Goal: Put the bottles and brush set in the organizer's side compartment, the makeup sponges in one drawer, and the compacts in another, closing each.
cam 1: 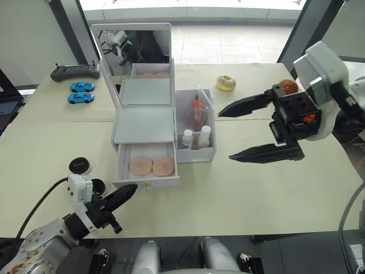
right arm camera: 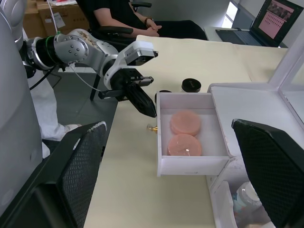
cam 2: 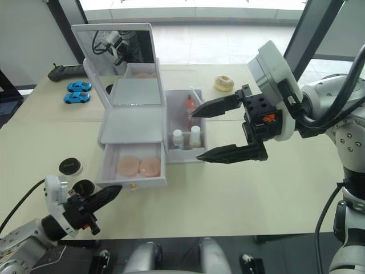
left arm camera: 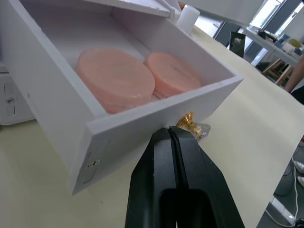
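I see the table (cam 1: 239, 188) carrying the organizer (cam 1: 145, 123), mirror upright, its lower drawer (cam 1: 149, 166) pulled out. My right gripper (cam 1: 251, 131) hovers just beside the side compartment (cam 1: 197, 128), jaws spread wide and empty. That bin holds the brush set (cam 1: 197, 111) and both bottles (cam 1: 195, 137). My left gripper (cam 1: 126, 196) sits with its jaws pressed together, tips just short of the drawer's gold knob (left arm camera: 191, 125). Just beyond those tips, two makeup sponges (cam 1: 151, 166) lie side by side in the drawer. The compacts (cam 1: 81, 166) rest on the table beside my left wrist.
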Robot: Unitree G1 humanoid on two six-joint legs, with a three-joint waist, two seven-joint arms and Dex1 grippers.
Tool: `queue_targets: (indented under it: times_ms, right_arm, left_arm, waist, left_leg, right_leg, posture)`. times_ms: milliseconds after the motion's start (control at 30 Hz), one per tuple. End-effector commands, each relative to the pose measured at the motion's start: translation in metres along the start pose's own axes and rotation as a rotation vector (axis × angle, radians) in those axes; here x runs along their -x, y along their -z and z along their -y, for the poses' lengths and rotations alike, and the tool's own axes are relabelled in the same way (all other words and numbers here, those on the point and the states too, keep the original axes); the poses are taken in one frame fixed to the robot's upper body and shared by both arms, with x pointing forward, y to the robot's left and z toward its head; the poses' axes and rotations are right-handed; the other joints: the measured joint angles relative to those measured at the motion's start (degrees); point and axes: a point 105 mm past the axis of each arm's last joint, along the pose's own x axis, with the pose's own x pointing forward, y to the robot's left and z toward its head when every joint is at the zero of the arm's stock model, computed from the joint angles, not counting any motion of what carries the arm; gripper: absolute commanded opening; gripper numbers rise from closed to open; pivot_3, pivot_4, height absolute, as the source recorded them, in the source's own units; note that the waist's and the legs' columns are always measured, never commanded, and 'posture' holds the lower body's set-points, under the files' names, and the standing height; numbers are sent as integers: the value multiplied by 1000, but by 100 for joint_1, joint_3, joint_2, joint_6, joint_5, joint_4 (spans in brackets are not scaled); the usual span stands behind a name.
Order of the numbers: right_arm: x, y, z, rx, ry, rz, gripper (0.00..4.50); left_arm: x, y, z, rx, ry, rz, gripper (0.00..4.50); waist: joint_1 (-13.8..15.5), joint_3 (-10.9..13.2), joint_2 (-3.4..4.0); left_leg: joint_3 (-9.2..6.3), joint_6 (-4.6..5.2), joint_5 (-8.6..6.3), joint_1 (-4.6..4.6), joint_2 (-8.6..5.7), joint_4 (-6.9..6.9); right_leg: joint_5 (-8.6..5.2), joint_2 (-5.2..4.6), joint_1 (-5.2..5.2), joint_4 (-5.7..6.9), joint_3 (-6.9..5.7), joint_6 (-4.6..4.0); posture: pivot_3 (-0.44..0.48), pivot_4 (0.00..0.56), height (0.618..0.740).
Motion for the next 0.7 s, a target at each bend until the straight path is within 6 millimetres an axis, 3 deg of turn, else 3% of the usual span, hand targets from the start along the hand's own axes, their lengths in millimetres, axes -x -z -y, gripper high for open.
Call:
queue_targets:
  times_ms: [33,200,367,700]
  right_arm:
    - [7,-12,-5,44,41,2,4500]
    - [12,-12,-8,25,90,-20,4500]
    - [15,-14,-11,13,128,-27,4500]
    - [20,-16,-15,5,161,-41,4500]
  left_arm:
    - [-15,-14,-12,-60,2,45,17]
    - [-38,-33,-28,-69,2,113,17]
    - [-54,-39,-36,-79,12,124,17]
    - [-58,-41,-50,-107,-12,119,17]
  waist:
    - [11,1,2]
    - [19,-1,-7]
    - [-2,-1,-6]
    - [3,-1,-6]
  left_leg:
    - [0,0,0,0,-1,1]
    - [-1,0,0,-8,-3,5]
    - [-4,0,0,-6,-2,2]
    - [-4,0,0,-7,-2,3]
  right_leg:
    - [0,-1,1,0,-1,0]
    - [2,-2,2,-4,-2,4]
    - [3,3,1,0,-1,6]
    - [3,2,1,0,-2,8]
  posture:
    - [0,150,740]
    - [0,150,740]
    - [0,150,740]
    - [0,150,740]
